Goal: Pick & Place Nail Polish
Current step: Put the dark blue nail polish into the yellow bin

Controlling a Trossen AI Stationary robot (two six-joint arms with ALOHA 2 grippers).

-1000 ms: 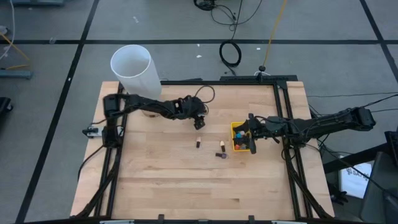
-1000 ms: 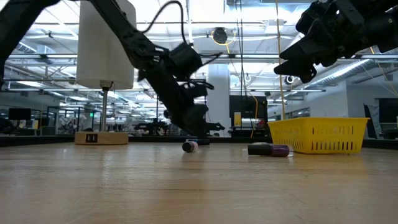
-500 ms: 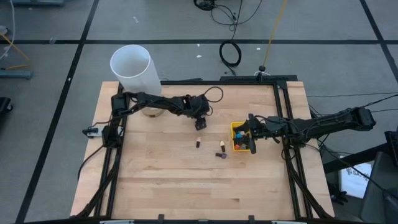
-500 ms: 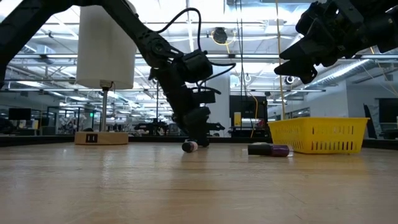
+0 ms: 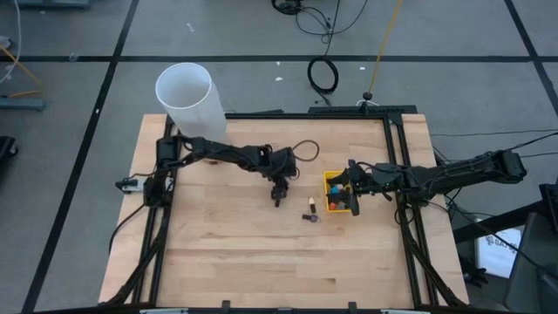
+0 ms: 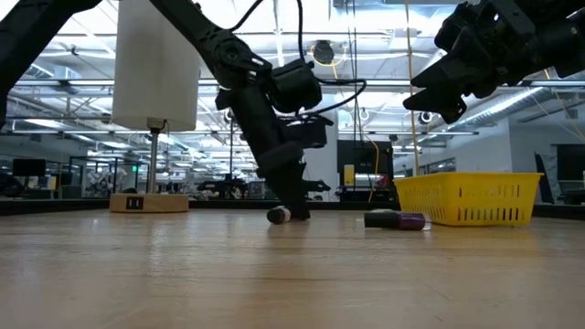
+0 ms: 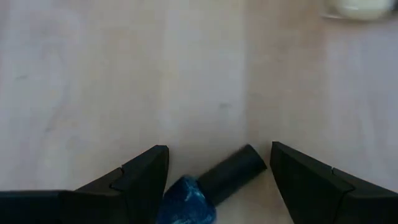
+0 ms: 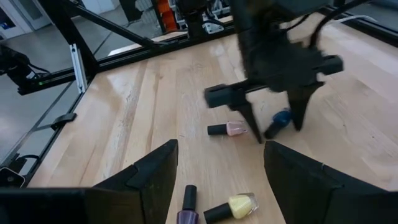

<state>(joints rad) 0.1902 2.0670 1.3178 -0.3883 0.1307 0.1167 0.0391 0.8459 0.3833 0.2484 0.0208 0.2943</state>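
Counter [image 5: 244, 253]: bare wood planks, level and smooth; I judge a round bottle would roll or skid on it if nudged.
Blue nail polish bottle [image 7: 186, 200]: lying on its side on the counter, between the two fingers of the left hand, dark cap [image 7: 233, 169] pointing away from the body.
Left hand [image 5: 278, 194]: lowered over the blue bottle near the counter's middle, fingers spread apart to either side of it, nothing held yet.
Handling: small glass body, light, stiff, slick and likely breakable; I judge a moderate squeeze sufficient.
Grip point: across the wider glass body or the shoulder where cap meets glass; the narrow round cap would likely pivot or slip.
Pink nail polish bottle [image 8: 228, 129]: on its side just beside the blue one, apart from it.
Purple nail polish bottle [image 6: 395, 219]: on its side near the yellow basket, not touching it as far as I can tell.
Yellow basket [image 6: 471, 199]: holds bottles already; a yellow bottle [image 8: 233, 206] lies on the counter outside it, beside the purple one.
Right hand [image 5: 354, 194]: hangs over the basket, fingers apart, empty.
White cylinder [image 5: 186, 96]: at the far left corner, well apart.
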